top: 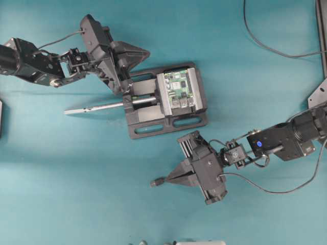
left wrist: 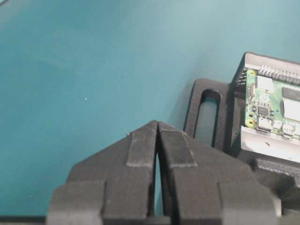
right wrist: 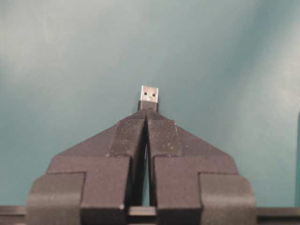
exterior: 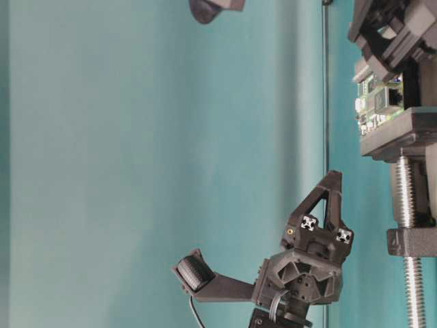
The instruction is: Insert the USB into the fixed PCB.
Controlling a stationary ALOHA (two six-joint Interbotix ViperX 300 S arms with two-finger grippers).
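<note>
**A:** Where is the USB now, and do you have it?

**B:** Yes. My right gripper is clenched on it. In the right wrist view only the small metal tip shows past my fingertips, with a bit of the dark plug body behind it. In the overhead view the plug points to the left, over the bare teal table, well apart from the board.

**A:** And the other tool?

**B:** My left gripper is closed on nothing. It hangs just beside the left end of the black vise, near the metal screw rod.

**A:** How will the plug handle, you think?

**B:** Very light, I judge, and stiff at the tip, a thin metal shell, smooth and a little shiny. The hold is on the dark body, which I think is the right place; the metal shell must stay free to enter the socket. Because so little is gripped, it may turn between the ribbed pads if I push crooked.

**A:** The target?

**B:** The fixed PCB is a flat green rectangle with silver connectors and black chips, held between the grey jaws of the vise. It looks rigid but delicate, so a straight, gentle push is needed. I cannot tell from here which socket faces me.
</note>
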